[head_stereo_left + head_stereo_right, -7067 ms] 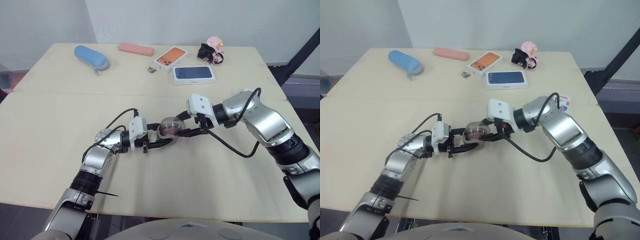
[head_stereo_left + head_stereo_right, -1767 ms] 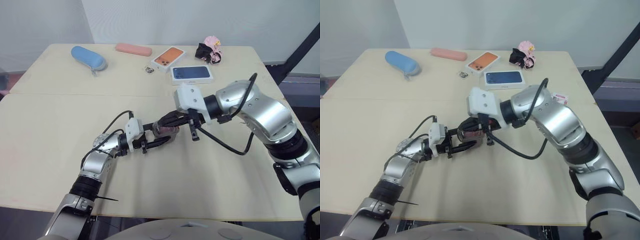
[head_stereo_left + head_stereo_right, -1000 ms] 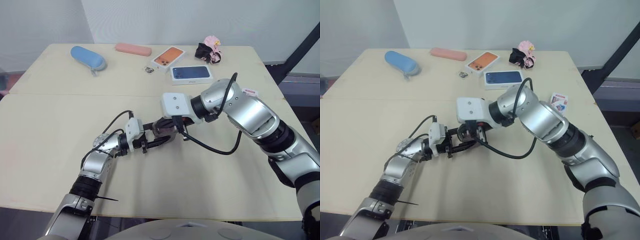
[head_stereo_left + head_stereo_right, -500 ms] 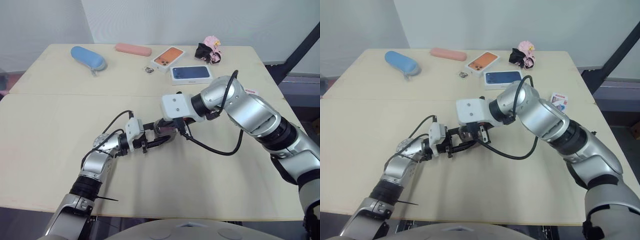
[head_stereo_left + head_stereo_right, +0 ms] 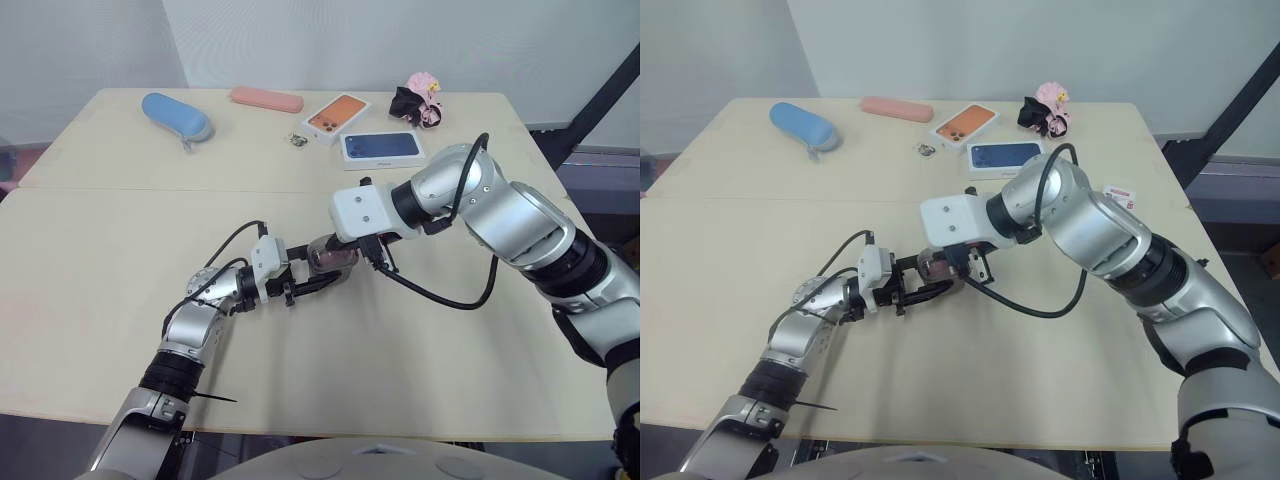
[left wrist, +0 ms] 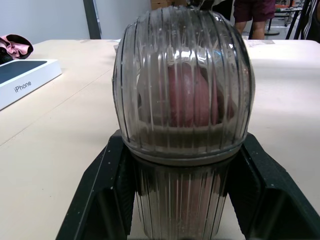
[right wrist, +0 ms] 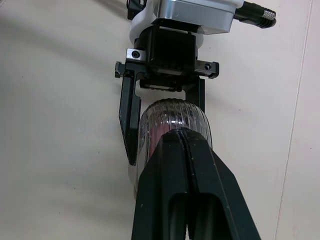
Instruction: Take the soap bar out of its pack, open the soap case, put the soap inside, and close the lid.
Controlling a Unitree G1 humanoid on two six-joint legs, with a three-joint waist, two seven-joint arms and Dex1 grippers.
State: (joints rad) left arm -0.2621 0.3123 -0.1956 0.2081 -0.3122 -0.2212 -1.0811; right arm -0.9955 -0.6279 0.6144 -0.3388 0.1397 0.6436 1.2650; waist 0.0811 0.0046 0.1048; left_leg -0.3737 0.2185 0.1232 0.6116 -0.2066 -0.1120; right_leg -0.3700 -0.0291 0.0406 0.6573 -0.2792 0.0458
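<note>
Jaws of left gripper clamp the soap case at counter centre, soap inside; right gripper jaws closed together, tips on the lid. Best to press straight down until lid seats evenly.

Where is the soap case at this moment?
The soap case sits mid-table in the eye views, clamped in the left gripper, the shut right gripper on its top.

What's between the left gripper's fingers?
The ribbed clear soap case, lid on, pink soap inside, gripped by the left gripper between its two fingers. The left wrist view shows it.
</note>
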